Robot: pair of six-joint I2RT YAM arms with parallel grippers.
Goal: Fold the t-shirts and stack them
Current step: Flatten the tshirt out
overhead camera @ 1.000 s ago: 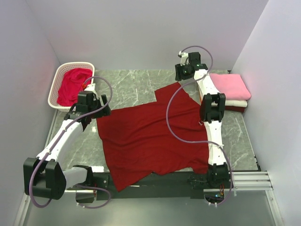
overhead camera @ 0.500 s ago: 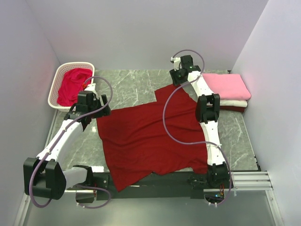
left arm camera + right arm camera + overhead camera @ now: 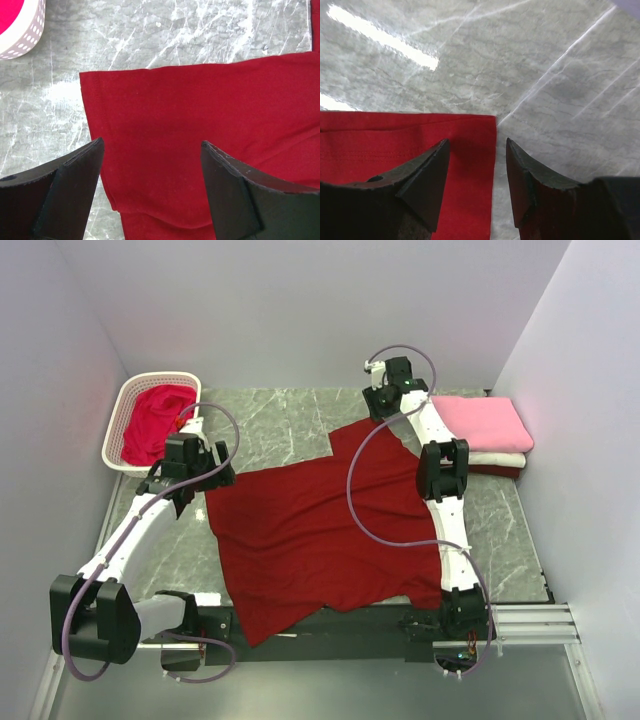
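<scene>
A large dark red t-shirt [image 3: 320, 530] lies spread flat on the marble table. My left gripper [image 3: 212, 480] hangs open over a corner of its bottom hem [image 3: 200, 125]. The fingers [image 3: 75, 180] straddle the cloth just inside the bottom hem, holding nothing. My right gripper [image 3: 380, 410] is open at the far sleeve. In the right wrist view its jaws straddle the sleeve's corner edge [image 3: 480, 150], one finger over cloth and the other over bare table. A crimson t-shirt [image 3: 155, 420] sits bunched in the basket. A pink folded t-shirt [image 3: 490, 422] lies on a white one [image 3: 497, 459] at the far right.
The white lattice basket [image 3: 122, 405] stands at the far left corner; its rim [image 3: 22, 35] shows in the left wrist view. Pale walls close in on the back and both sides. A dark red layer peeks out under the folded stack.
The right arm has come down a little at the far sleeve corner and is still moving. The left arm and the t-shirt have not moved.
</scene>
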